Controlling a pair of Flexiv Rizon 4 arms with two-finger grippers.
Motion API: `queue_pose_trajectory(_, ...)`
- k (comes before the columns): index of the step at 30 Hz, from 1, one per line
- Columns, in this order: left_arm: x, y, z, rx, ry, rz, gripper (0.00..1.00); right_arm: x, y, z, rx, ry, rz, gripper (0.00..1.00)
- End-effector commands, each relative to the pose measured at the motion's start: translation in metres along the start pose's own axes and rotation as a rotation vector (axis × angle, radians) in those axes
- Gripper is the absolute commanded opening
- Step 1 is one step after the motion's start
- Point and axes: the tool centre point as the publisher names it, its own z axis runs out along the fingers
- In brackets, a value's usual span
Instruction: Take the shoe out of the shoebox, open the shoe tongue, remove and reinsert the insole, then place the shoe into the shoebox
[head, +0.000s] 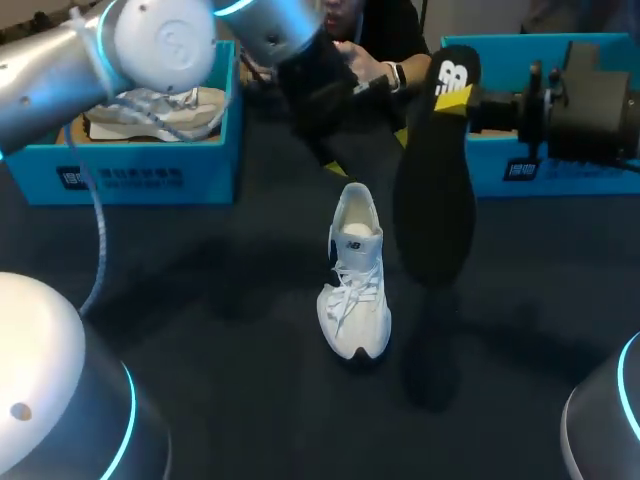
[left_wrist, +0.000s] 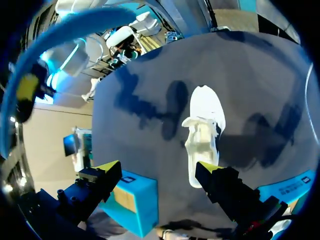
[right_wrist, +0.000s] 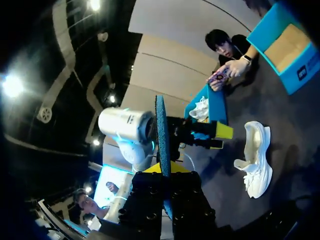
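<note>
On table (head: 200, 300): two shoeboxes (head: 150, 175) (head: 575, 175), two shoes (head: 354, 275) (head: 160, 110), one boxed; right hand (head: 455, 97) clasps one insole (head: 433, 210); left hand (left_wrist: 159, 169) released.

Dark table (head: 200, 310): white shoe (head: 354, 290) centre; left shoebox (head: 150, 178), right shoebox (head: 580, 178) at back

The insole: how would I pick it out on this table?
On the table, find the white shoe. Just to its right hangs the insole, pinched at its top by the right gripper. It is the only flat, black, foot-shaped thing.

Shoes (head: 354, 290) (head: 160, 110): 2, prob. Shoeboxes (head: 150, 182) (head: 495, 172): 2. Insole (head: 433, 205): 1. End effectors (left_wrist: 159, 170) (right_wrist: 165, 172): 2.
</note>
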Motion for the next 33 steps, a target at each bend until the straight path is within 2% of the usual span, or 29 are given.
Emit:
queue_pose_trajectory(1, 0.013, -0.023, -0.022, -0.049, -0.281, 0.028, 1.00, -0.009, 0.012, 0.000, 0.026, -0.024, 0.065, 0.00)
queue_pose_trajectory(7, 0.018, -0.036, -0.043, -0.085, -0.354, 0.063, 1.00, -0.025, 0.032, 0.001, 0.017, -0.067, 0.148, 0.00)
queue_pose_trajectory(11, 0.019, -0.040, -0.050, -0.104, -0.373, 0.072, 1.00, -0.033, 0.043, 0.004, 0.023, -0.080, 0.188, 0.00)
queue_pose_trajectory(13, 0.018, -0.041, -0.053, -0.123, -0.368, 0.077, 1.00, -0.039, 0.048, 0.004, -0.003, -0.102, 0.222, 0.00)
queue_pose_trajectory(30, 0.018, -0.042, -0.055, -0.125, -0.350, 0.103, 1.00, -0.039, 0.048, 0.004, -0.003, -0.102, 0.222, 0.00)
queue_pose_trajectory(31, 0.020, -0.041, -0.054, -0.109, -0.400, 0.079, 1.00, -0.039, 0.048, 0.004, -0.003, -0.102, 0.222, 0.00)
queue_pose_trajectory(33, 0.020, -0.039, -0.054, -0.128, -0.442, 0.078, 1.00, -0.039, 0.048, 0.004, -0.003, -0.102, 0.222, 0.00)
